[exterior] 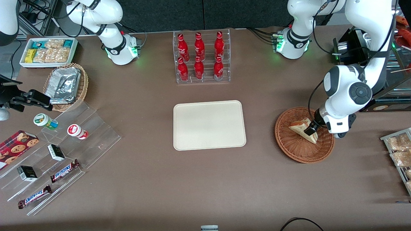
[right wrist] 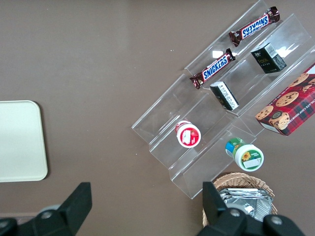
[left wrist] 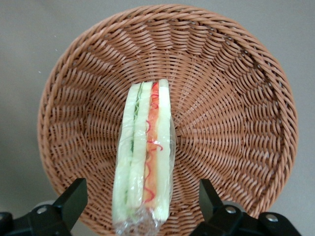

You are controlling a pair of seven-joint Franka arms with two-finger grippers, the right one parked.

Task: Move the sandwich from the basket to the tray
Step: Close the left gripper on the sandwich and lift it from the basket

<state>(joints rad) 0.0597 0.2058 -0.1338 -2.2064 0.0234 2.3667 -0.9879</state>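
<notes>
The left wrist view shows the sandwich [left wrist: 145, 157] edge-on: pale bread slices with green and pink-red filling between them, wrapped in clear film that bunches at the nearer end. The front view does not show the layers clearly; there the sandwich [exterior: 304, 129] reads as a pale triangular wedge lying inside the basket [exterior: 295, 148], partly covered by the arm. Only the front view shows the whole tray [exterior: 209, 124], which sits well apart from the basket, toward the middle of the table. The right wrist view catches two rounded corners of the tray [right wrist: 22, 142] and no basket.

The gripper [left wrist: 142, 204] hangs over the basket [left wrist: 231, 98] with its two dark fingers [left wrist: 73, 199] spread apart, one on each side of the sandwich. A clear gap shows between each finger and the wrapped bread; neither touches it. In the front view the gripper [exterior: 310, 131] is well above the sandwich.

The basket is round, shallow, reddish-brown wicker, woven in rings radiating from its centre. The tray is flat, cream-beige, rectangular with rounded corners and a low rim, and nothing lies on it. The table [exterior: 154, 179] surface is matte brown.
</notes>
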